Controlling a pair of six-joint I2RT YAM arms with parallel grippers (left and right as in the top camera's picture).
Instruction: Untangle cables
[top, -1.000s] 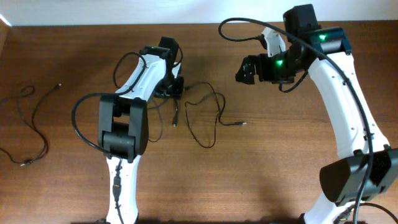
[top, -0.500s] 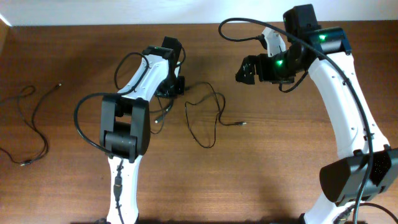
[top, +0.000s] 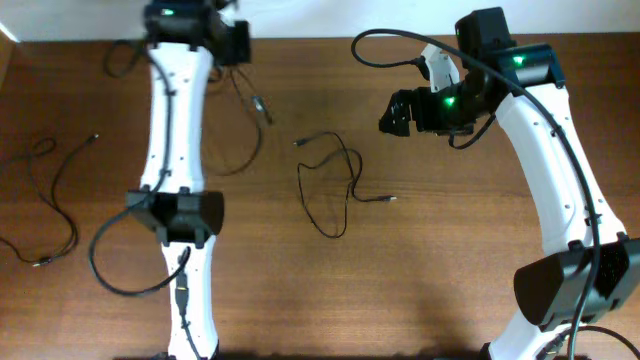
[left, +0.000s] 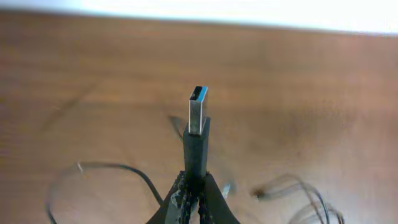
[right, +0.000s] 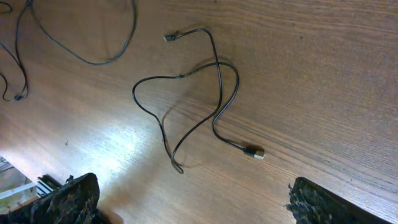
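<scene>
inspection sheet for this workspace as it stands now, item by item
surface: brown wooden table
job's things: three cables, lying apart; middle cable looped over itself, left cable loose near the edge, third cable gripped at its USB plug
clutter: nothing seen
claws: left claw shut on the third cable; right claw open, above the table, empty
cables: thick black arm wiring loops off the right arm
surroundings: pale wall along the far edge
</scene>
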